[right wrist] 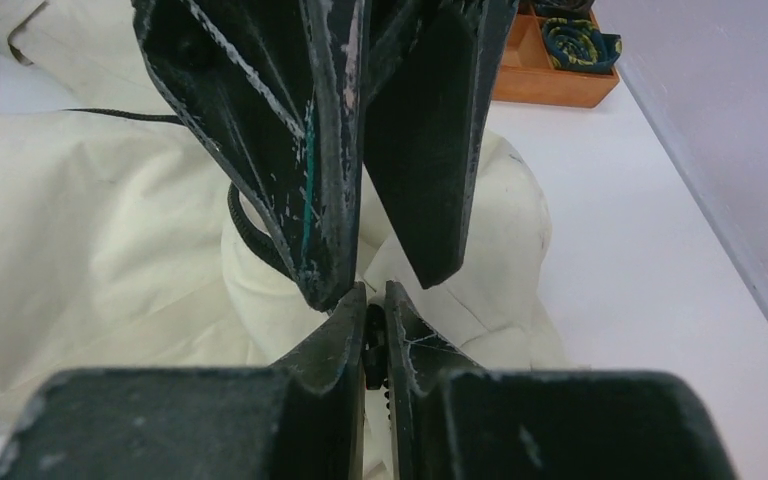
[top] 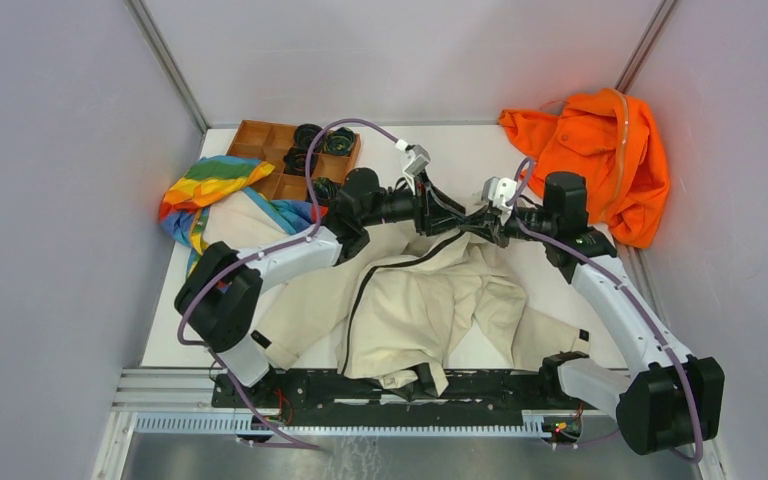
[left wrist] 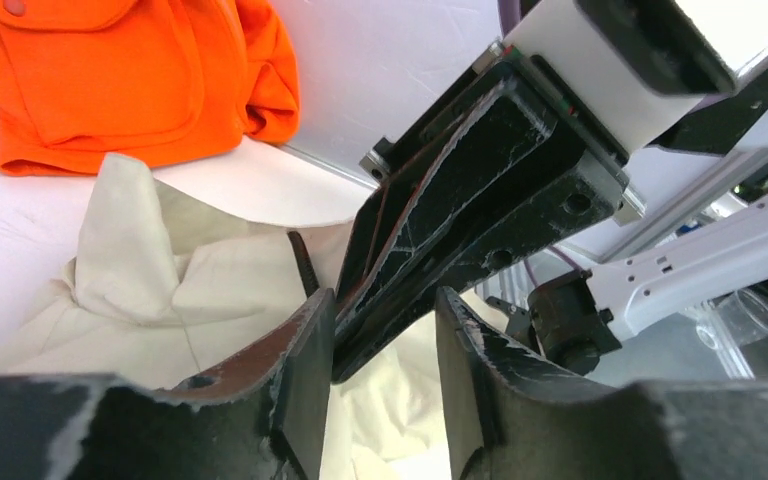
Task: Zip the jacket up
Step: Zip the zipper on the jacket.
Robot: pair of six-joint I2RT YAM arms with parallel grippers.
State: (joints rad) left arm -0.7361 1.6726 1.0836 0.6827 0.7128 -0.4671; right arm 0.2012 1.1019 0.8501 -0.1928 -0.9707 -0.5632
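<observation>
The right gripper point(right wrist: 375, 290) has its scuffed black fingers pressed almost together, pinching a dark, toothed bit of the zipper point(left wrist: 302, 262) between the tips. The left gripper point(left wrist: 385, 300) meets it tip to tip from the opposite side, its fingers spread with the right gripper's fingers poking into the gap. Both pairs are hard, wedge-shaped black plastic, scratched pale along the edges. They meet over the far edge of the jacket point(top: 410, 300), a soft cream cloth lying crumpled and open in the middle of the table point(top: 480, 160), its zipper running as a thin dark line down the front towards the arm bases. The table is smooth and white, closed in by plain pale grey walls, with a ribbed metal rail along the edge nearest the bases. Beyond the jacket to the right lies a bright orange garment point(top: 600, 160); to its left, a rainbow-striped cloth point(top: 210, 185), and behind that a wooden tray point(top: 260, 140) with compartments holding dark coiled things.
</observation>
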